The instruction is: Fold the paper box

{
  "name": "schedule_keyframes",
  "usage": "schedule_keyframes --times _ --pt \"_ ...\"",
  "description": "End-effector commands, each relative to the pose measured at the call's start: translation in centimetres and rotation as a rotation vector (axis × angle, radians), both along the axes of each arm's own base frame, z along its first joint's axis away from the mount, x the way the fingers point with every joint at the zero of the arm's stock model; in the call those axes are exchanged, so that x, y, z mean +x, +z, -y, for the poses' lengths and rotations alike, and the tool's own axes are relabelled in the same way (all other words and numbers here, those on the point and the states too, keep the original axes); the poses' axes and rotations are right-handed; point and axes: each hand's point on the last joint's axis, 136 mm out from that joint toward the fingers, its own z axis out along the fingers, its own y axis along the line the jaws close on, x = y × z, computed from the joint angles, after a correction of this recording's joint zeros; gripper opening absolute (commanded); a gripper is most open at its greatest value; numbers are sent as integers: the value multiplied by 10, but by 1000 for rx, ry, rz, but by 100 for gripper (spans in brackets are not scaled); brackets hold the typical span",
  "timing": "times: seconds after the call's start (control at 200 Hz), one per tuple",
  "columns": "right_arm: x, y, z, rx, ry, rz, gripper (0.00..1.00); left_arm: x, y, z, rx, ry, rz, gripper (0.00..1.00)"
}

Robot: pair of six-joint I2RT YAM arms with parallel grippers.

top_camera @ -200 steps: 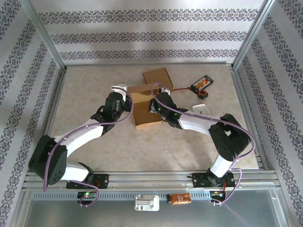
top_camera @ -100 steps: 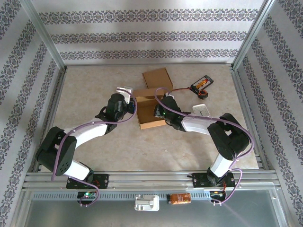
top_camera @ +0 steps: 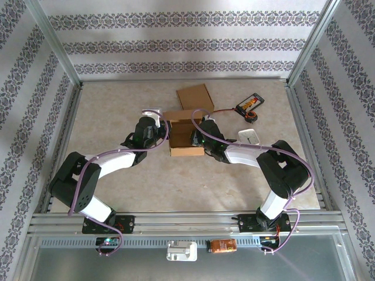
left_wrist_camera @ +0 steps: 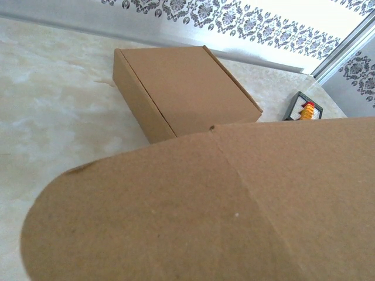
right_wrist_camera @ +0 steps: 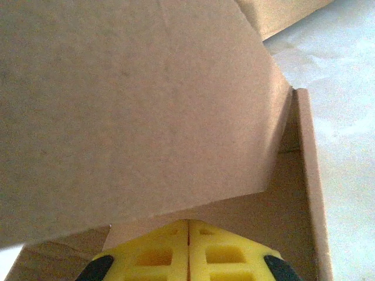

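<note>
1. Top view: the open paper box [top_camera: 186, 137] sits on the table [top_camera: 117, 170] just on the near side of the closed box [top_camera: 195, 96], with its lid flap at its far edge. The left gripper [top_camera: 164, 132], near-left of the closed box, is against the paper box's left side. Its jaws are together; whether they pinch cardboard cannot be told. The right gripper [top_camera: 193, 137], straight in front of the closed box, is at the paper box's right side.
2. Left wrist view: a rounded cardboard flap [left_wrist_camera: 205, 205] lies across the foreground. The closed box stands beyond it, with a black device [left_wrist_camera: 302, 107] to its right.
3. Right wrist view: the yellow pads [right_wrist_camera: 158, 254] meet edge to edge with nothing between them, under a leaning flap panel [right_wrist_camera: 129, 105]. A box wall [right_wrist_camera: 307, 175] stands on the right.
</note>
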Motion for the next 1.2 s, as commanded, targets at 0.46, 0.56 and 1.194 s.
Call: schedule_keyframes --times 0.46,0.56,1.194 --pt "-72 61 30 109 95 -21 82 -65 -50 44 379 -286 33 4" --pt "-85 68 47 130 88 -10 92 -65 -46 51 389 -295 61 3" --pt "-136 181 117 171 54 200 98 -67 -36 67 385 -328 139 2"
